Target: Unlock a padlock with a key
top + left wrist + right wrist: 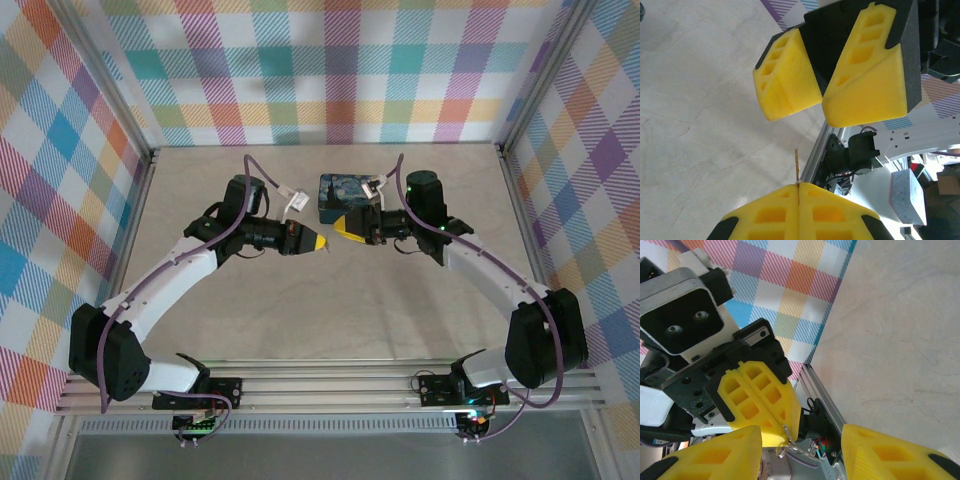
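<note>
My left gripper (798, 186) is shut on the key (797, 167), a thin brass-coloured blade that sticks out past the yellow fingertips. In the right wrist view the same key (788, 429) pokes from the shut left gripper (784, 426), and a small wire ring (783, 450) hangs under it. My right gripper (801, 441) is open with nothing between its fingers. Its two yellow fingers (790, 82) face the key tip from a short distance. In the top view the left gripper (320, 241) and right gripper (347, 226) nearly meet at mid-table. The padlock is out of view.
A dark-blue painted tin (340, 192) lies on the table just behind the two grippers. Aluminium frame rails (330, 385) run along the near edge, and plaid walls close in the sides and back. Bare tabletop (330, 320) lies in front of the grippers.
</note>
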